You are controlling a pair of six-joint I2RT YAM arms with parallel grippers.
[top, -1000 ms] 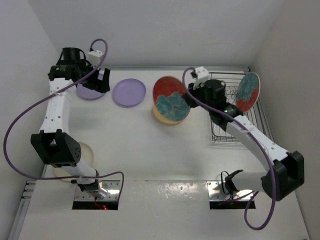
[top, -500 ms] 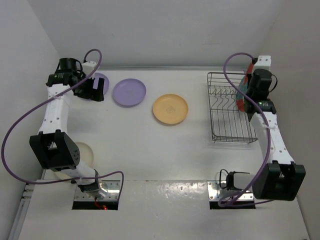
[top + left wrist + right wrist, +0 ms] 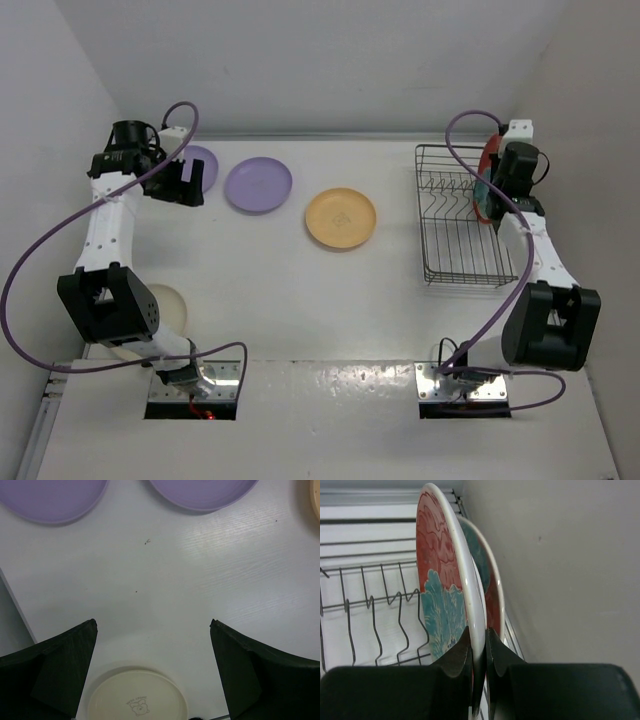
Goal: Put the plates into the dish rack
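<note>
My right gripper (image 3: 477,632) is shut on the rim of a red plate with a teal floral pattern (image 3: 442,595) and holds it upright over the right end of the dish rack (image 3: 455,225). A second red floral plate (image 3: 489,582) stands upright just behind it, against the rack's side. In the top view the right gripper (image 3: 492,192) is at the rack's far right. Two lilac plates (image 3: 258,184) (image 3: 203,158) and the yellow-orange plate (image 3: 341,218) lie flat on the table. My left gripper (image 3: 188,180) is open and empty beside the leftmost lilac plate.
The side wall (image 3: 560,570) is close to the right of the rack. A cream round dish (image 3: 137,696) lies on the table by the left arm's base. In the left wrist view both lilac plates (image 3: 50,500) (image 3: 205,490) lie at the top edge.
My right arm has carried the red floral plate from above the yellow plate to the rack's right end, beside the other red plate. The left gripper has shifted slightly left.
</note>
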